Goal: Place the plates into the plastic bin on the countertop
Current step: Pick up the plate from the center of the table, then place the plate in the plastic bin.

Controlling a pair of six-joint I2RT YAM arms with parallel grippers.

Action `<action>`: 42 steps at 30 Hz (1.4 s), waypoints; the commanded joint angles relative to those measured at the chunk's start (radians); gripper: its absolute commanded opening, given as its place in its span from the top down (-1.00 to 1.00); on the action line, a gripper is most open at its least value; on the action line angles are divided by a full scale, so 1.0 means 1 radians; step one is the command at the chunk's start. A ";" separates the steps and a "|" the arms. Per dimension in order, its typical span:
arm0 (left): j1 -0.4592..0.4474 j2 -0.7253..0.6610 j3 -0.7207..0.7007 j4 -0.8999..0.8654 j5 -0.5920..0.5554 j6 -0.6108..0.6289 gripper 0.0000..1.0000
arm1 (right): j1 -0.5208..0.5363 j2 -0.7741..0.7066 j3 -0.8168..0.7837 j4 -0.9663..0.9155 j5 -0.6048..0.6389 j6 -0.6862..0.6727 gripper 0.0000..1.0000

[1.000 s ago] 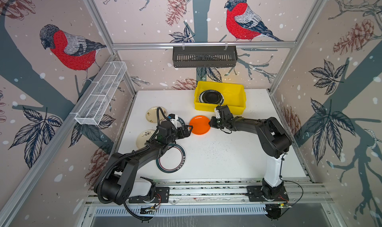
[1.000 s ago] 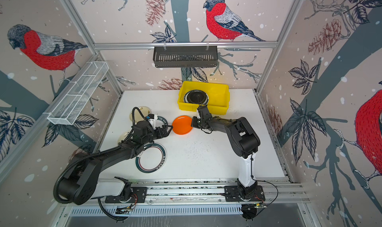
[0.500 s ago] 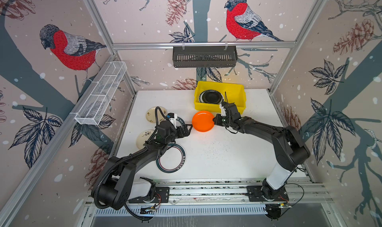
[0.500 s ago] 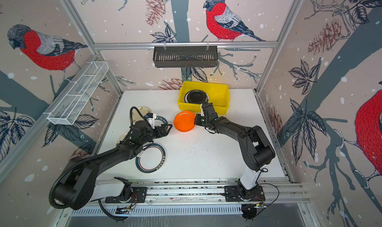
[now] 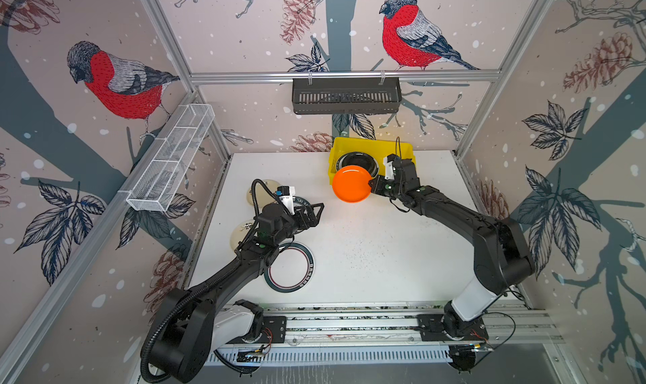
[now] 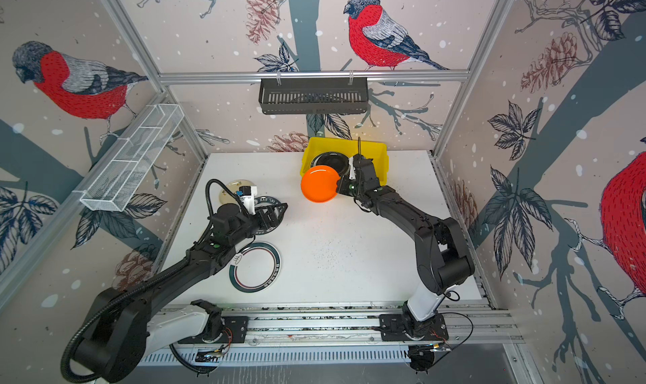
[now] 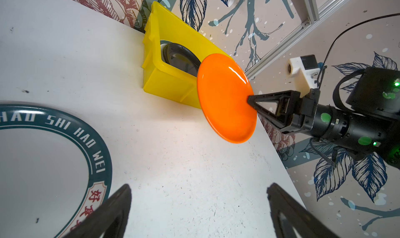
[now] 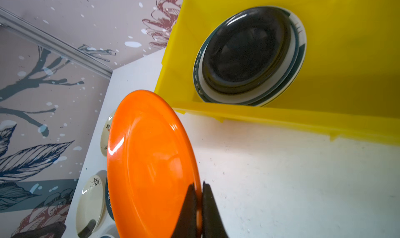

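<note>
Where the bench [image 5: 367, 253] meets the left wall, a cream plate [image 5: 268, 186] lies flat at about ten o'clock and a second cream plate [image 5: 241, 233] at about nine. Just to the three o'clock side of them rests a lettered plate [image 7: 43, 161] with a dark green rim. The left gripper [image 5: 316, 212] hangs at that plate's three o'clock edge, jaws spread wide with nothing between them. Neither finger touches the rim. A second lettered plate [image 5: 292, 268] lies flat at the bench's seven o'clock, partly under the left arm.

Past the bench's centre, toward twelve, the orange plate [image 5: 351, 184] is raised off the surface. In both top views it overlaps the bin's seven o'clock corner. The right gripper [image 5: 372, 185] is clamped on its three o'clock rim, one finger on each face, as the right wrist view shows.

The yellow bin [image 5: 370, 142] stands at the bench's twelve o'clock edge against the back wall. In its nine o'clock half a black plate [image 8: 244, 50] tops a stack of green-rimmed ones. The orange plate is not yet inside.
</note>
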 commanded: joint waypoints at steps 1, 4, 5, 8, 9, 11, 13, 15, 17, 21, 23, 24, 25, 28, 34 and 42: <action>-0.002 -0.015 -0.011 0.010 -0.001 -0.006 -0.95 | -0.041 0.019 0.028 0.077 -0.012 0.003 1.00; -0.002 -0.024 -0.015 0.004 -0.002 -0.006 -0.95 | -0.071 0.066 0.079 0.081 -0.007 0.000 1.00; -0.002 -0.027 -0.016 0.002 -0.004 -0.006 -0.95 | -0.076 0.085 0.099 0.079 -0.002 -0.003 1.00; -0.003 -0.028 -0.012 -0.010 0.002 -0.004 -0.95 | -0.094 0.140 0.145 0.096 -0.011 0.005 1.00; -0.003 -0.030 -0.010 -0.014 0.005 -0.002 -0.95 | -0.098 0.154 0.153 0.111 -0.015 0.013 1.00; -0.006 -0.030 -0.004 -0.030 0.010 0.002 -0.95 | -0.105 0.186 0.174 0.139 -0.028 0.031 1.00; -0.006 -0.031 -0.001 -0.045 0.009 0.007 -0.95 | -0.105 0.224 0.207 0.155 -0.034 0.041 1.00; -0.007 -0.034 0.003 -0.061 0.007 0.011 -0.95 | -0.105 0.266 0.252 0.153 -0.026 0.045 1.00; -0.007 -0.043 0.010 -0.082 -0.002 0.020 -0.95 | -0.105 0.321 0.311 0.141 -0.005 0.036 1.00; -0.007 -0.065 0.022 -0.118 -0.026 0.035 -0.94 | -0.106 0.437 0.447 0.090 0.032 0.022 1.00; -0.007 -0.071 0.031 -0.142 -0.037 0.045 -0.95 | -0.107 0.488 0.508 0.065 0.047 0.018 1.00; -0.008 -0.075 0.035 -0.154 -0.043 0.050 -0.95 | -0.106 0.513 0.537 0.045 0.066 0.018 1.00; -0.007 -0.078 0.037 -0.162 -0.052 0.053 -0.95 | -0.105 0.528 0.554 0.033 0.083 0.015 1.00; -0.007 -0.086 0.042 -0.181 -0.069 0.061 -0.94 | -0.098 0.565 0.596 -0.002 0.147 -0.007 1.00; -0.006 -0.088 0.058 -0.218 -0.096 0.080 -0.94 | -0.076 0.659 0.751 -0.166 0.195 -0.060 1.00; -0.006 -0.090 0.079 -0.307 -0.140 0.110 -0.95 | -0.072 0.657 0.819 -0.272 0.207 -0.104 -0.13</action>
